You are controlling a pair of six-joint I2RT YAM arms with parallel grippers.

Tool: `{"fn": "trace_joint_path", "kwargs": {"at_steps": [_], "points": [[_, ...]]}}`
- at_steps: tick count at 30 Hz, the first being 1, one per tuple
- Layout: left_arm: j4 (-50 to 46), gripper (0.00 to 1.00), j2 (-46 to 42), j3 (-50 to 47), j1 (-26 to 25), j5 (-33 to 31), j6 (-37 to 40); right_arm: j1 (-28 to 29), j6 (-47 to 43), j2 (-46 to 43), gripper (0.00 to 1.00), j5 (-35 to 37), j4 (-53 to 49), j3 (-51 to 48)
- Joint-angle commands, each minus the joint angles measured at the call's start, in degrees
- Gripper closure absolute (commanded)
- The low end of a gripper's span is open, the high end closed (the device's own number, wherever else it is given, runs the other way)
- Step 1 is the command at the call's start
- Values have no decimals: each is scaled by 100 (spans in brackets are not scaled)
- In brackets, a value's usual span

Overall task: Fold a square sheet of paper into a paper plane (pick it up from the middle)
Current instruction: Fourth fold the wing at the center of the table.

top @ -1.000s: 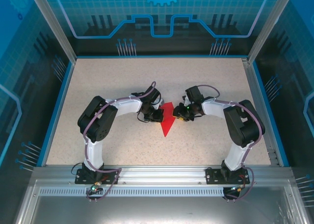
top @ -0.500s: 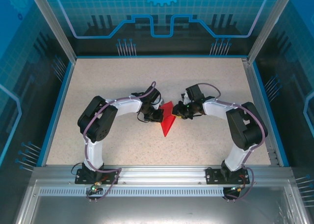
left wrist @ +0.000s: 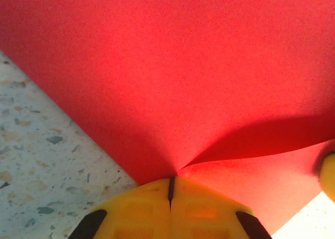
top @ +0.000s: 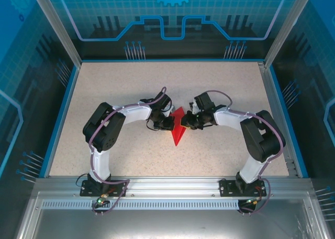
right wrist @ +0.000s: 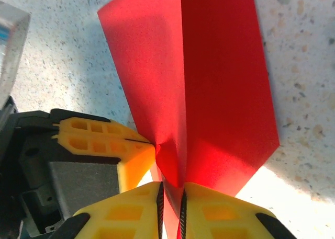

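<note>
**Both grippers meet on the paper's centre fold**

You have the red paper lying on the table at the centre of the top view. Its long axis runs up and down the frame, with the point aimed at the bottom edge.

Your left gripper comes in from the left. In its wrist view the fingers are pressed together, pinching the paper's edge low in the frame.

Your right gripper faces it from the right. In its own view the fingers sit close together with the raised centre fold between them.

The two grips almost touch, level with each other across the crease, on the wide part above the tip. Neither arm is nearer. My guess is that any pull you make should run along the crease, since sideways tension could tear it.
</note>
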Motion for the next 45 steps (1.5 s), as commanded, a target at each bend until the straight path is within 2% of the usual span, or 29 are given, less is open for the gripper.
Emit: {"fn": "trace_joint_path", "kwargs": {"at_steps": [1, 7, 18, 37, 45], "points": [[-486, 100, 850, -500, 38, -1052, 180, 108, -95, -102, 85, 288, -241, -53], [-536, 100, 860, -442, 37, -1050, 196, 215, -188, 9, 90, 708, -622, 168], [-565, 100, 854, -411, 36, -1019, 208, 415, -175, 151, 94, 760, -804, 564], [-273, 100, 797, -621, 53, -841, 78, 479, 101, 422, 93, 216, -402, 664], [-57, 100, 683, -847, 120, -701, 27, 428, 536, 585, 93, -103, 228, 465]]}}
